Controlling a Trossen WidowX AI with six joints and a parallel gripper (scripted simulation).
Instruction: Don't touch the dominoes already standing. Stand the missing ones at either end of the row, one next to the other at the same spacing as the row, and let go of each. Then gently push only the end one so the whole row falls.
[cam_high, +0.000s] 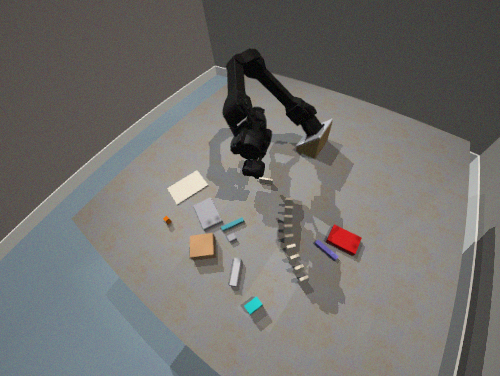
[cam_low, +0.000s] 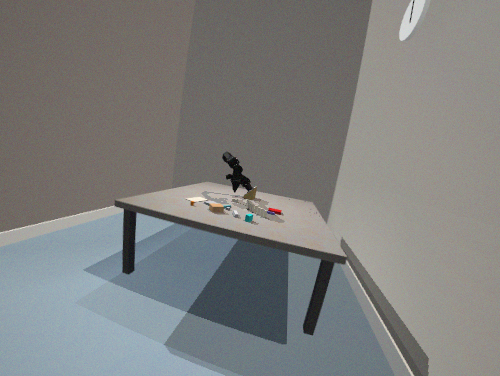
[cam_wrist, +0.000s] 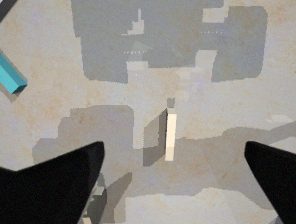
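My gripper (cam_high: 254, 171) (cam_low: 235, 190) (cam_wrist: 173, 148) is open and empty, above the table near the arm's side. A loose cream domino (cam_high: 266, 179) (cam_wrist: 170, 136) lies below, between the spread fingertips in the wrist view; it looks longer and thinner than the row's tops and seems to rest on a long narrow edge. In the top view, a gently curved row of several standing dominoes (cam_high: 288, 225) (cam_low: 258, 209) runs from right of the gripper toward the front. Part of the row's near end shows behind the left finger in the wrist view, partly hidden.
Right of the row are a red block (cam_high: 344, 239) and a purple bar (cam_high: 326, 250). To the left are a cream plate (cam_high: 187, 187), grey box (cam_high: 207, 213), teal bar (cam_high: 232, 224), orange block (cam_high: 202, 245), white bar (cam_high: 235, 272) and turquoise block (cam_high: 253, 305). The arm's base is on a wedge (cam_high: 316, 145).
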